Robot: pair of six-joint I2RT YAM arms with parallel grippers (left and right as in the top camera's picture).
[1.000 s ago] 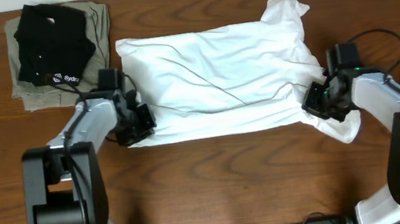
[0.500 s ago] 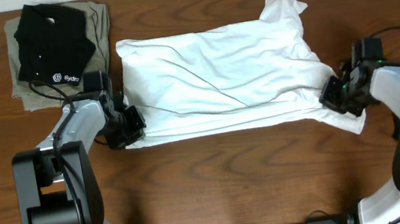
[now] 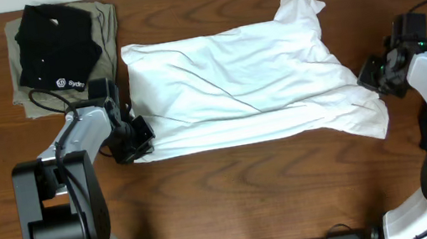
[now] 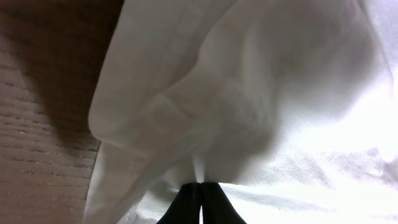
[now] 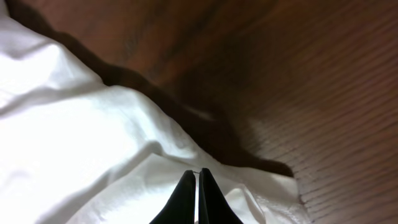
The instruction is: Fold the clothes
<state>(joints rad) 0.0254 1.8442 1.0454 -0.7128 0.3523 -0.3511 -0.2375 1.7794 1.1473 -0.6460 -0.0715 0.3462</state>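
The white T-shirt point(image 3: 234, 87) lies spread and wrinkled across the middle of the wooden table, with one sleeve bunched at its far right corner point(image 3: 299, 12). My left gripper point(image 3: 139, 141) is at the shirt's near left corner. In the left wrist view it point(image 4: 200, 184) is shut, and the fabric point(image 4: 249, 112) puckers into its tips. My right gripper point(image 3: 367, 82) is at the shirt's right edge. In the right wrist view it point(image 5: 198, 172) is shut to a thin slit, with a fold of cloth point(image 5: 112, 143) running to its tips.
A folded black shirt with a small white logo point(image 3: 56, 43) lies on a folded olive garment point(image 3: 104, 24) at the far left, close behind my left arm. Bare wood point(image 3: 250, 190) runs along the front of the table.
My right gripper has pulled outward to the right and a little away, drawing the shirt's right side flatter. My left gripper shifted slightly left, then held still with the corner.
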